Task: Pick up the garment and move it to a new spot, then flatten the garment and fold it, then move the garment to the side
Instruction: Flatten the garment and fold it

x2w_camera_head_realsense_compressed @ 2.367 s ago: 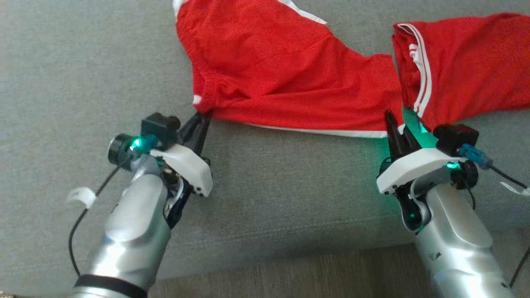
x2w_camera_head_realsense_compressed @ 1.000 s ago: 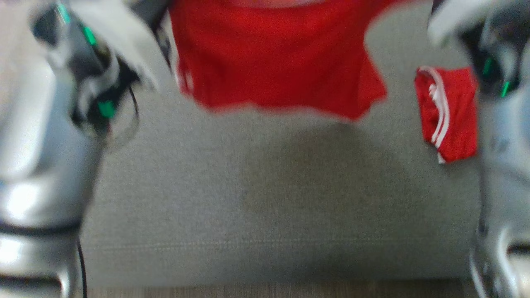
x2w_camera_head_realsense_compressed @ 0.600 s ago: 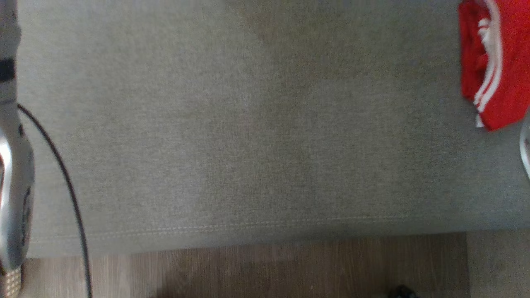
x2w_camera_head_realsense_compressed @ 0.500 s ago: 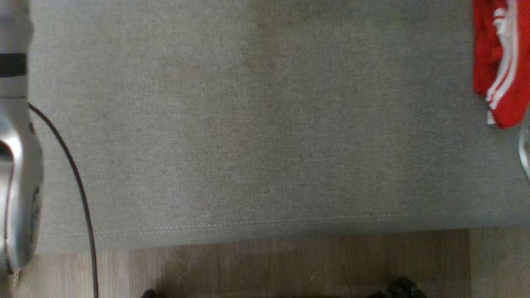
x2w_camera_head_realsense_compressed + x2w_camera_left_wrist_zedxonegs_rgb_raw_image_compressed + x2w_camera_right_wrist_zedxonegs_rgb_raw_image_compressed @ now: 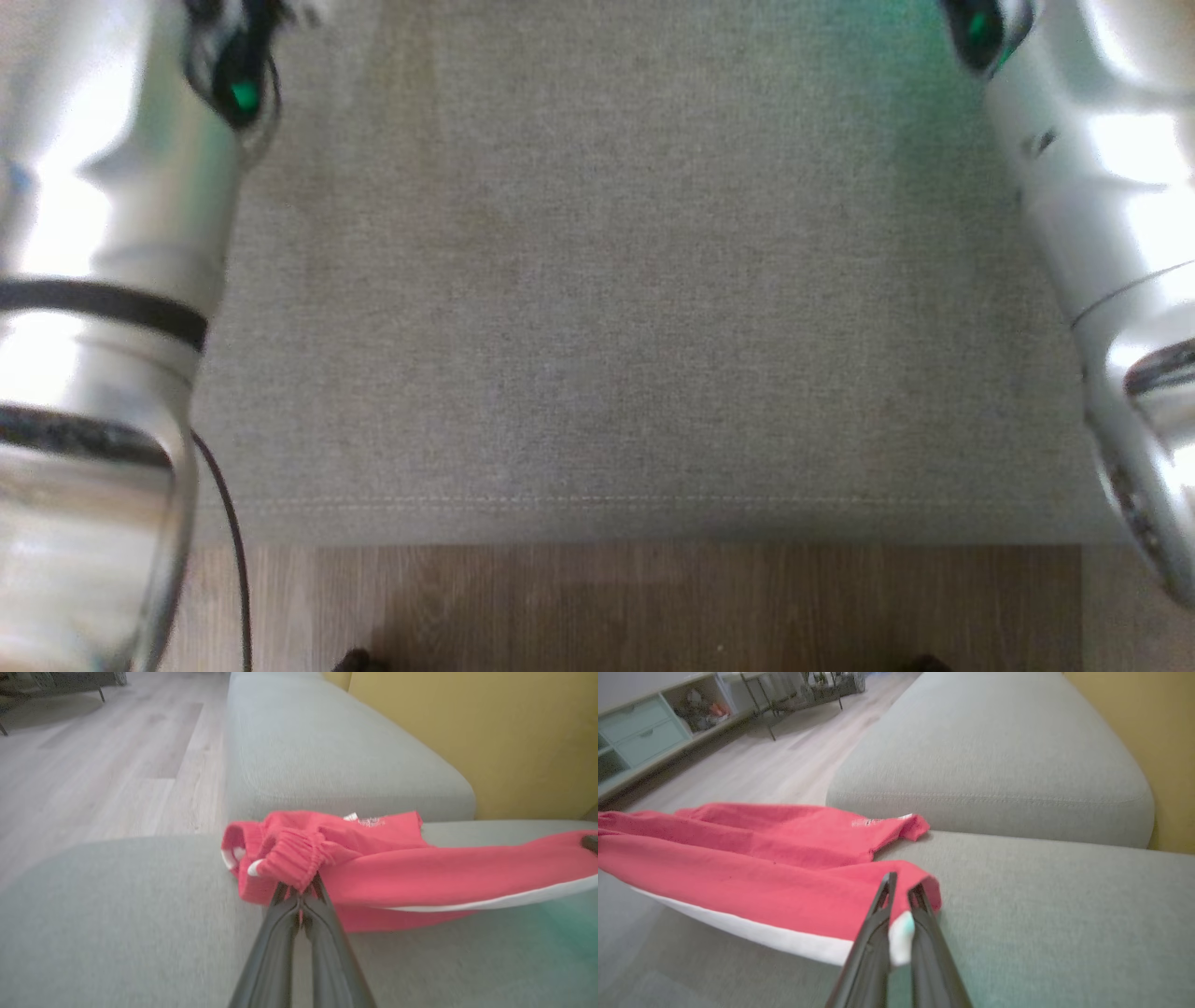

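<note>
Grey woven sofa (image 5: 607, 280) with stitched front seam, wood-plank floor (image 5: 653, 607), mustard wall (image 5: 467, 728), red garment (image 5: 420, 872) with white trim stretched over the seat, left tool (image 5: 299, 896) pinching its gathered elastic waistband, right tool (image 5: 901, 891) pinching the white-edged hem corner

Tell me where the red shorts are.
In both wrist views the red shorts stretch between the left tool, at the waistband, and the right tool, at the hem, over the grey sofa.
</note>
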Controlling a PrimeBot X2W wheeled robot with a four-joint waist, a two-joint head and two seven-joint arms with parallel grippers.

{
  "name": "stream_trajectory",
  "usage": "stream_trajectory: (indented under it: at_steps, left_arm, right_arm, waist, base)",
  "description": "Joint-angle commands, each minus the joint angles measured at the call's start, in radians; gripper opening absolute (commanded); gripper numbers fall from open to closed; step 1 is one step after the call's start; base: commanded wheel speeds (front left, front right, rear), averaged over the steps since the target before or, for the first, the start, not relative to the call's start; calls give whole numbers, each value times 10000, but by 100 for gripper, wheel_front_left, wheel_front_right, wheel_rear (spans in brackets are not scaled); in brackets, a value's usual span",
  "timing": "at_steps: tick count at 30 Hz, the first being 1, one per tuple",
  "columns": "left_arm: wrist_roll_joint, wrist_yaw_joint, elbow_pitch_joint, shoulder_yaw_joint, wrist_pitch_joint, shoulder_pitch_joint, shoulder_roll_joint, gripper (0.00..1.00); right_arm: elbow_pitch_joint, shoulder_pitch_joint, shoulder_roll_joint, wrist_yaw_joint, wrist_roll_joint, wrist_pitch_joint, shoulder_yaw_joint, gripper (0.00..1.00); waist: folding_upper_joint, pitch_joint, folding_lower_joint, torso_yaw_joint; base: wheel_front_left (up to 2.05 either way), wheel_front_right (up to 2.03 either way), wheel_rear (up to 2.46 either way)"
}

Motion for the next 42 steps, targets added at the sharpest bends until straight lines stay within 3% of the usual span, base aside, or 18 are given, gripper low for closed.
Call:
stream_trajectory:
  at_steps: [1, 7, 15, 28, 42]
  left_arm:
    - [-134, 7, -225, 34, 46, -76, 419, 0]
    - [-1161, 4, -522, -1131, 755, 1593, 702, 0]
    - [-2319, 3, -1397, -2428, 1166, 3359, 1309, 0]
    - [-3451, 3, -2415, -3829, 1115, 5474, 1986, 0]
    - [-4492, 2, -4255, -4870, 1814, 7078, 2703, 0]
  right_arm:
    - [-223, 67, 226, -4, 52, 102, 143, 0]
    - [123, 1189, 38, -4, 314, 1230, 1409, 0]
    - [-528, 2801, -842, -4, 1317, 2714, 3072, 0]
    - [-3493, 4669, -3245, -4, 4005, 6058, 5985, 0]
    - [-6193, 5483, -5317, -4, 5985, 8470, 7401, 0]
  waist:
    - [0, -289, -2, 62]
    - [0, -1255, -2, 172]
    - [0, -2413, -2, 350]
    - [0, -3891, -2, 441]
    - [0, -4713, -2, 594]
  base:
    - [0, 0, 0]
    - [0, 0, 0]
    - [0, 0, 0]
    - [0, 0, 0]
    - [0, 0, 0]
